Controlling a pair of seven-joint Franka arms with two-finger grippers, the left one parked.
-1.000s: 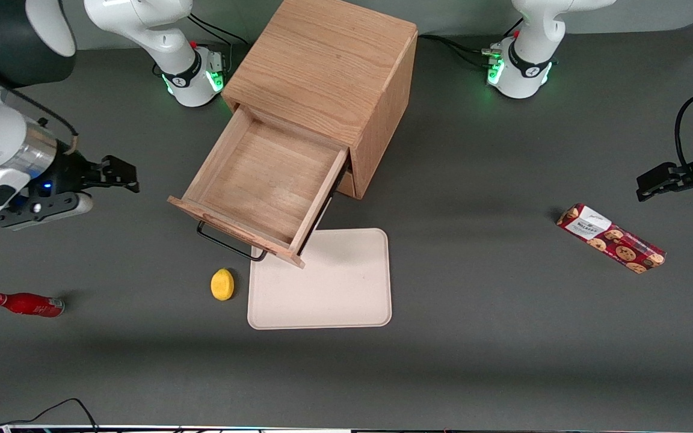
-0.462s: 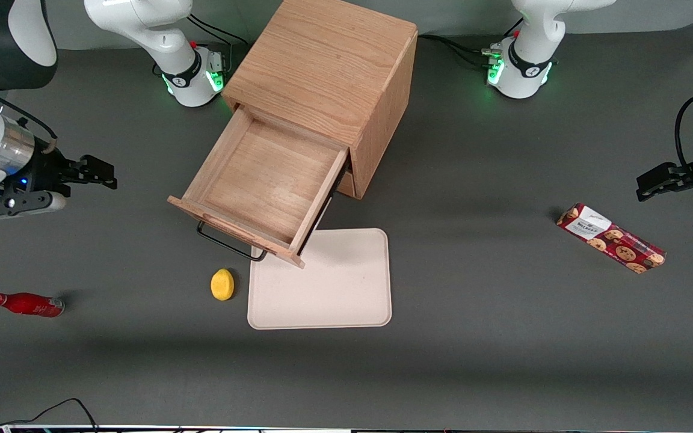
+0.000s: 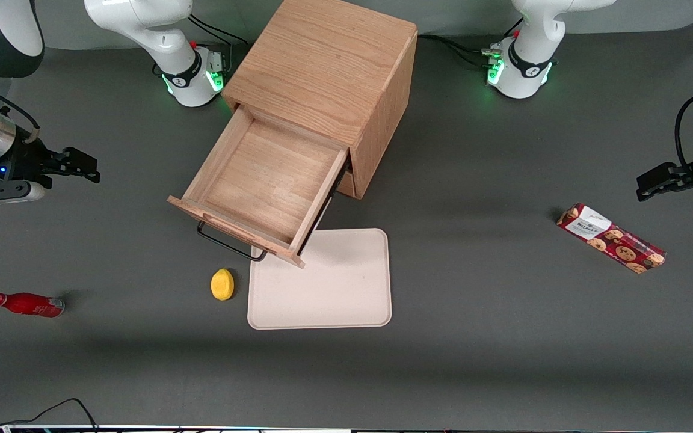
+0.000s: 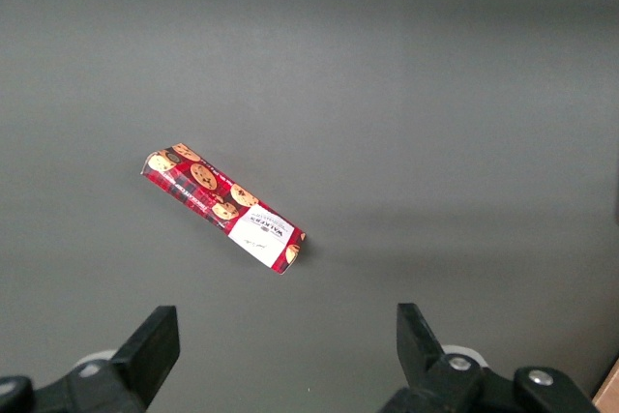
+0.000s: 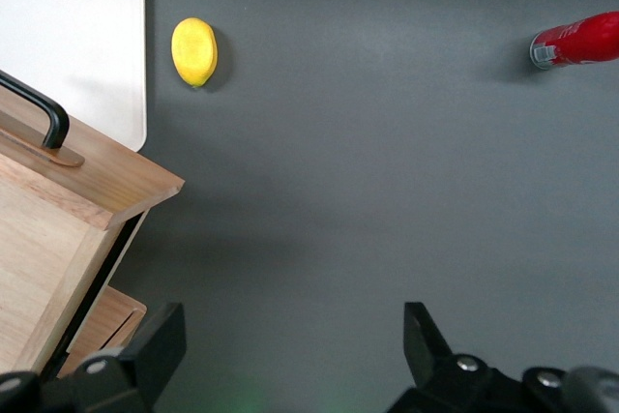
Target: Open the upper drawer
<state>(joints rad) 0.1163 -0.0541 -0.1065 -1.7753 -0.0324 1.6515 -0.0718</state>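
1. The upper drawer (image 3: 265,183) stands pulled far out of the cabinet (image 3: 328,66), empty.
2. The gripper (image 3: 85,168) hangs well apart toward the working arm's end, fingers spread wide, holding nothing.
3. Stiff wood, likely sliding easily; the bar handle (image 3: 229,243) is the natural hold.

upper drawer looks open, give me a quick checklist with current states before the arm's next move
1. Upper drawer of the light oak cabinet pulled well out: ok.
2. Drawer interior holds nothing: ok.
3. Long dark metal bar handle free of the gripper: ok, the gripper sits apart, toward the working arm's end of the table.
4. Gripper fingers open, holding nothing: ok.
5. Yellow lemon and beige rectangular tray lie on the table nearer the front camera than the drawer front, the lemon untouched: ok.
6. Lower drawer shut: cannot tell.
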